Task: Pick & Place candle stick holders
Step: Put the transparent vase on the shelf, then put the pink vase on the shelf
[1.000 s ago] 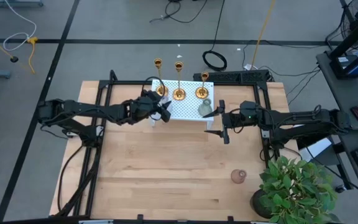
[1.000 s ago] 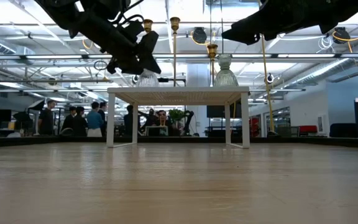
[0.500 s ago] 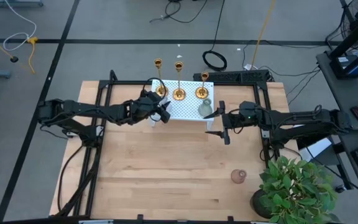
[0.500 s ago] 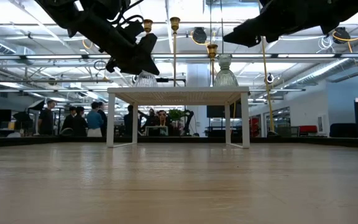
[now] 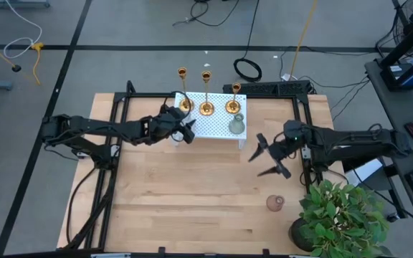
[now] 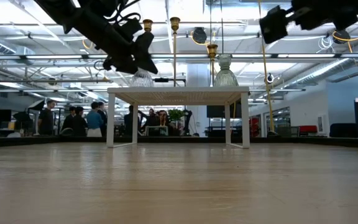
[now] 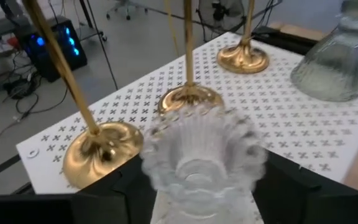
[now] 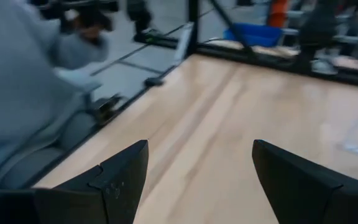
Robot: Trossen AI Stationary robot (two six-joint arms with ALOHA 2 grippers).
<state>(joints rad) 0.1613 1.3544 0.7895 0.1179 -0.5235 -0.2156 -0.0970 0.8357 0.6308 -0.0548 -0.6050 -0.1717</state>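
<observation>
Hovering at the left end of the small white perforated stand (image 5: 214, 125), the left claw (image 5: 186, 129) sits parted around a ribbed clear glass holder (image 7: 199, 155). Three shiny gold candlesticks (image 5: 206, 107) line the stand's far edge. Right claw (image 5: 269, 159) gapes wide over the wooden tabletop (image 5: 192, 193).

Candlesticks (image 5: 206, 92) crowding white stand (image 5: 217, 125)

Three gold candlesticks (image 5: 206, 92) stand in a row on one small white perforated table (image 5: 217, 127). Two clear glass pieces share that top: a vase (image 5: 236, 125) and a ribbed glass holder (image 7: 201, 155). One potted plant (image 5: 339, 215) and one small pinkish object (image 5: 274, 203) sit on the wooden table.
</observation>
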